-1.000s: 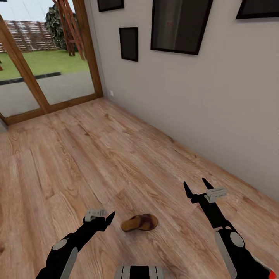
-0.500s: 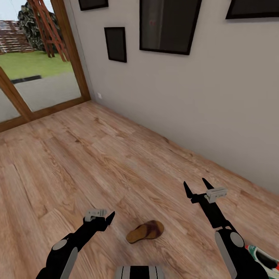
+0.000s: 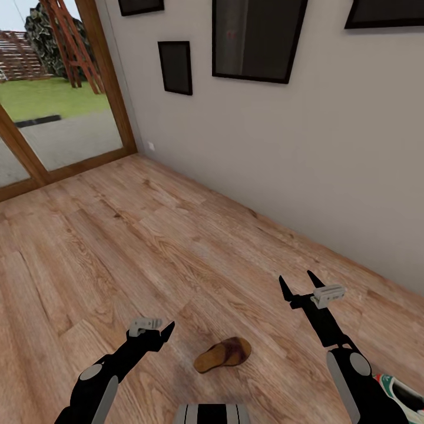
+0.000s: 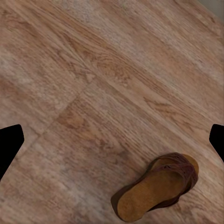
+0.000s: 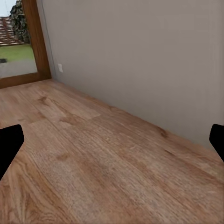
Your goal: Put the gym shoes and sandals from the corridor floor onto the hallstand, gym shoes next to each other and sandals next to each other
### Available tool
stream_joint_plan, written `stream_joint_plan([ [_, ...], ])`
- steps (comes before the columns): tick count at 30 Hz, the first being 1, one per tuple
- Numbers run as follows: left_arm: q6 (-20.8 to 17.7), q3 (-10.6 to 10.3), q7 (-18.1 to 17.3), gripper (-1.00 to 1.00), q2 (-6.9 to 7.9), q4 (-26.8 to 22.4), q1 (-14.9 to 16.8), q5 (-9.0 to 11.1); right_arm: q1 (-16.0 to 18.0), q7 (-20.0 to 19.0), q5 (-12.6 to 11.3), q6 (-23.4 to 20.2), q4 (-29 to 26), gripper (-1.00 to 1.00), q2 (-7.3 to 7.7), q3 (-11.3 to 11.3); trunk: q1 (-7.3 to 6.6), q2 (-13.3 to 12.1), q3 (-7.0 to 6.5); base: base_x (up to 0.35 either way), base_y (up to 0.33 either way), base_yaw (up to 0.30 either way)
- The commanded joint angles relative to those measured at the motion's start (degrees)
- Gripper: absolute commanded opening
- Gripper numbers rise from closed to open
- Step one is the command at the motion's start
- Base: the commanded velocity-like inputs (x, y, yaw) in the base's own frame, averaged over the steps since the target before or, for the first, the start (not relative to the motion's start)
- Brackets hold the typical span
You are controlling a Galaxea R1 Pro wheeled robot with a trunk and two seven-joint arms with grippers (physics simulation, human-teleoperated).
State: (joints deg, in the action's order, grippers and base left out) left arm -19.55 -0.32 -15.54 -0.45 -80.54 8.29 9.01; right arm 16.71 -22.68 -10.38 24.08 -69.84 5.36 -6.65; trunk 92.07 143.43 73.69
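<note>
Sandal: a single dark brown leather slip-on sandal with a tan footbed [image 3: 223, 355] lies flat on the light brown wood-plank corridor floor [image 3: 147, 247], between the two arms and nearer the left one; the left wrist view [image 4: 158, 185] shows its wide strap and bare heel end close up.
Gym shoe: a white sneaker with green and red-orange trim [image 3: 400, 393] shows partly at the lower right corner of the head view, behind the right arm.
Left gripper [image 3: 154, 327]: black fingers spread wide, empty, well above the floor and the sandal.
Right gripper [image 3: 301, 285]: black fingers spread wide, empty, raised, pointing toward the grey wall [image 3: 306, 153].
Wall: dark framed pictures [image 3: 175, 66] hang on it; the right wrist view shows the bare grey wall [image 5: 140, 60] meeting the floor.
Far end: a wood-framed glass door [image 3: 112, 76] with grass outside.
</note>
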Motion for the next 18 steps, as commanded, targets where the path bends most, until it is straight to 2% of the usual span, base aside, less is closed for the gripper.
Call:
stream_joint_plan([
  [1,-0.5,0.1,-0.1,1.00,-0.02,-0.1,0.0,0.6,0.0,-0.5,-0.6,0.0,0.0,1.00,0.00,-0.1,-0.01,0.0,0.04,0.055,0.001,0.000],
  [18,-0.5,0.1,0.0,1.00,-0.02,-0.1,0.0,0.6,0.0,-0.5,-0.5,0.0,0.0,1.00,0.02,-0.1,-0.01,0.0,0.04,0.017,0.000,0.000],
])
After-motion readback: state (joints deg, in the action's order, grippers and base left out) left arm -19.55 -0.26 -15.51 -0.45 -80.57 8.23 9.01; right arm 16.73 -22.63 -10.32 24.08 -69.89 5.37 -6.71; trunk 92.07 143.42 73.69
